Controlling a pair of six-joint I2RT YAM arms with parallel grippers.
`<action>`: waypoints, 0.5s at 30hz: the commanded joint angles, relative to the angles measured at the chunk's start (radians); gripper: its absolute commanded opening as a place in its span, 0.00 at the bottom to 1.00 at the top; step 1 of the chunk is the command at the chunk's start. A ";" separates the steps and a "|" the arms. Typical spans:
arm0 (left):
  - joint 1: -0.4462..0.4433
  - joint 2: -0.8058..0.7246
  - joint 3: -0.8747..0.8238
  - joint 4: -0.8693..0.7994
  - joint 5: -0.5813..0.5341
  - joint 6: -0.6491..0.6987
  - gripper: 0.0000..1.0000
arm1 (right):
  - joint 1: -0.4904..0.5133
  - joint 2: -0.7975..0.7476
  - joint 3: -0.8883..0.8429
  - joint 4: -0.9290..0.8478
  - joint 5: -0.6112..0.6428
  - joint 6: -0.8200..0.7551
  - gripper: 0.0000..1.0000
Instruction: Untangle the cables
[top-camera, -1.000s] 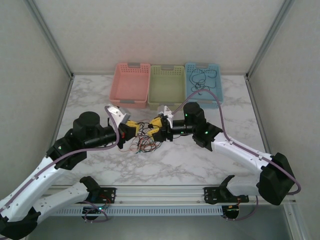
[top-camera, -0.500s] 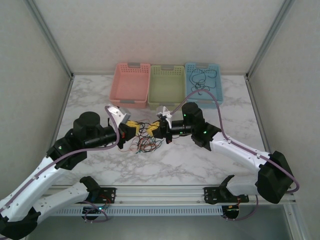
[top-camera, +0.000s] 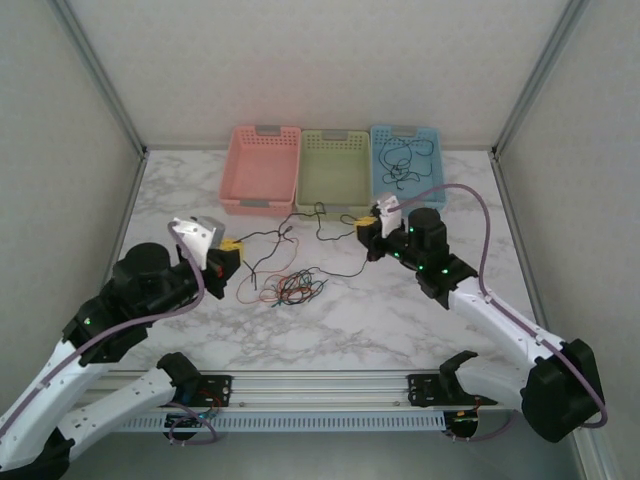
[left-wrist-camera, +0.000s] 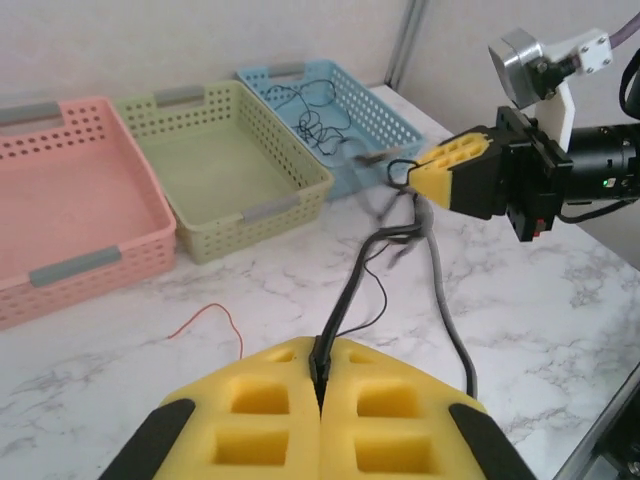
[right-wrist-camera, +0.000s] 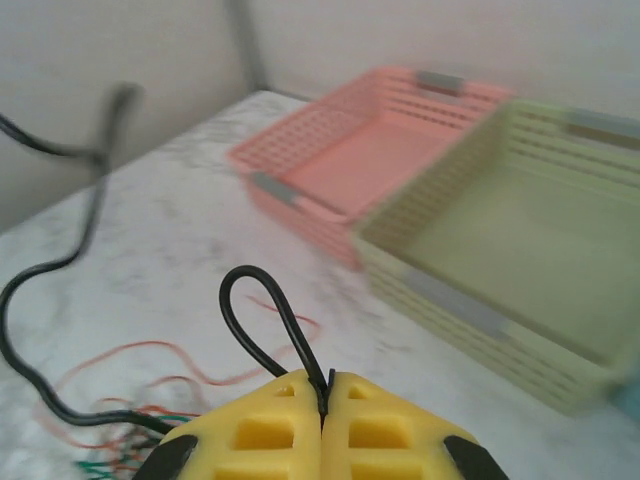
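The cables lie mid-table: a black cable (top-camera: 300, 222) is stretched between both grippers, above a loose bundle of red, orange and dark wires (top-camera: 290, 289). My left gripper (top-camera: 233, 247) is shut on one end of the black cable (left-wrist-camera: 345, 295), which is pinched between its yellow pads (left-wrist-camera: 260, 400). My right gripper (top-camera: 363, 224) is shut on the other end, and a small black loop (right-wrist-camera: 252, 305) sticks out above its pads (right-wrist-camera: 390, 425). The left wrist view has the right gripper (left-wrist-camera: 418, 172) across the table. Red wires (right-wrist-camera: 150, 368) lie to the left of the right gripper.
Three baskets stand in a row at the back: pink (top-camera: 264, 170), green (top-camera: 335, 175) and blue (top-camera: 408, 172). The blue one holds a coiled black cable (top-camera: 402, 160). A single orange wire (left-wrist-camera: 212, 316) lies on the marble. Metal frame posts rise at both sides.
The right gripper closed on the black cable. Both arms then drew apart, left arm to the left, right arm right and toward the baskets, pulling the black cable out of the bundle.
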 joint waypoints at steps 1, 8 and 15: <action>0.004 -0.036 0.036 -0.050 -0.085 0.005 0.00 | -0.048 -0.043 -0.037 -0.027 0.211 0.055 0.00; 0.004 -0.058 0.049 -0.103 -0.157 0.031 0.00 | -0.083 -0.049 -0.032 -0.067 0.344 0.064 0.00; 0.004 -0.100 0.091 -0.188 -0.253 0.076 0.00 | -0.207 -0.063 -0.055 -0.129 0.466 0.171 0.00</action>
